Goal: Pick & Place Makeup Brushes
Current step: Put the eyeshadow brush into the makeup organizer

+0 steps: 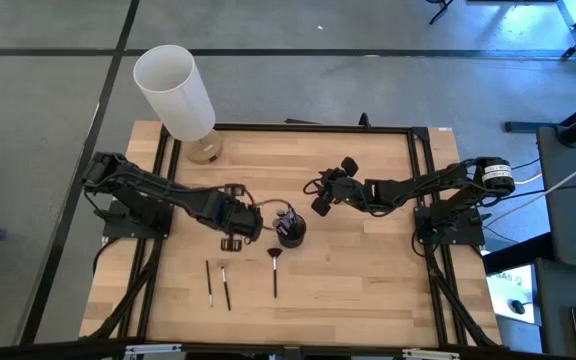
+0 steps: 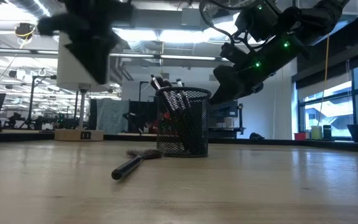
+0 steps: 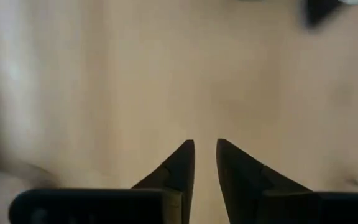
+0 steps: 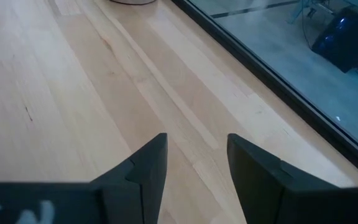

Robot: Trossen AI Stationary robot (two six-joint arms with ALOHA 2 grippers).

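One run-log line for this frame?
left gripper empty, beside cup | right gripper open, raised | three brushes on table

Three makeup brushes (image 1: 274, 272) lie on the table (image 1: 368, 280) just before the mesh cup (image 1: 290, 230); more brushes stand inside it.

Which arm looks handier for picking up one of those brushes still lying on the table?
Probably the left. The left gripper hangs just above the three loose makeup brushes, beside the mesh cup. The right gripper sits on the cup's far side, farther from them, fingers open and empty.
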